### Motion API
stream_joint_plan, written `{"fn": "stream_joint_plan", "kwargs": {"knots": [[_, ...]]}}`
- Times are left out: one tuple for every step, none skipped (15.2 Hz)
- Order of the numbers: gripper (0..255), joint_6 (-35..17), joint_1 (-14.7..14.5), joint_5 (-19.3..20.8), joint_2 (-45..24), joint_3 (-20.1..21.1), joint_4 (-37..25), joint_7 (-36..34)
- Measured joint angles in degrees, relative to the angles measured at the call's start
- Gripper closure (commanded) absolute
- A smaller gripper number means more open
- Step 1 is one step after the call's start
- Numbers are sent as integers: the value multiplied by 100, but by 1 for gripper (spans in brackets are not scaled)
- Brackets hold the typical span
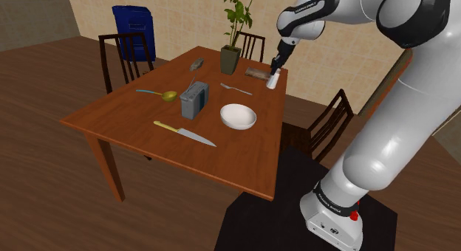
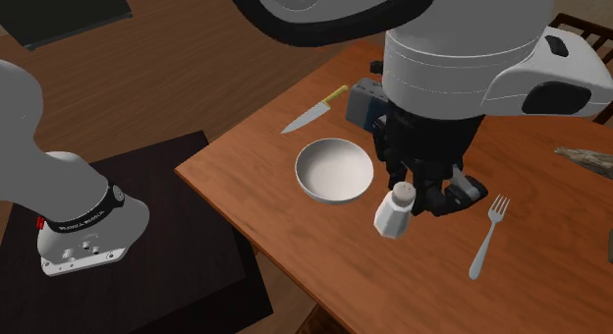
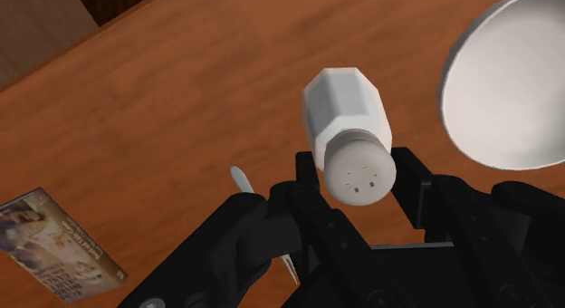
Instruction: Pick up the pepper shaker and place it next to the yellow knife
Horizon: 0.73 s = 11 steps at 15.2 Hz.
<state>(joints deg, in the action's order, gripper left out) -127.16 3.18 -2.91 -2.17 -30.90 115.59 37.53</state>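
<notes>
Clasped by the tool (image 3: 358, 170), the shaker (image 3: 349, 125) is best carried high over the bowl (image 1: 238, 117) to the knife (image 1: 185, 133), lower centre-left.

The arm (image 1: 384, 131) has thick white rounded shells, dark joints, black fingers (image 3: 415, 184), and a black lettered band (image 1: 330, 200) above a red button (image 1: 355, 215).

Between the end effector (image 1: 274, 72), clasping the white pepper shaker (image 1: 272, 82), and the yellow knife (image 1: 185, 133), the white bowl (image 1: 238, 117) and grey box (image 1: 194, 100) stand in the way, while bare bench (image 1: 125, 118) lies open along the knife.
</notes>
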Motion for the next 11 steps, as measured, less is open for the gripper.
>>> {"fn": "stream_joint_plan", "kwargs": {"knots": [[255, -5, -48, 91, 115, 35, 101, -125], [255, -43, -103, 211, 278, 80, 279, -281], [255, -27, -170, 330, 422, 152, 388, -476], [255, -47, -233, 453, 583, 233, 549, -682], [255, -77, -276, 570, 748, 307, 730, -865], [255, -85, -313, 672, 893, 382, 874, -1035], [255, -123, -346, 756, 1015, 457, 1027, -1194], [255, -109, -376, 858, 1182, 549, 1176, -1374], [255, -93, -420, 935, 1308, 660, 1285, -1573], [255, -127, -456, 992, 1401, 754, 1416, -1744], [255, -96, -483, 1065, 1547, 857, 1540, -1919]]}}
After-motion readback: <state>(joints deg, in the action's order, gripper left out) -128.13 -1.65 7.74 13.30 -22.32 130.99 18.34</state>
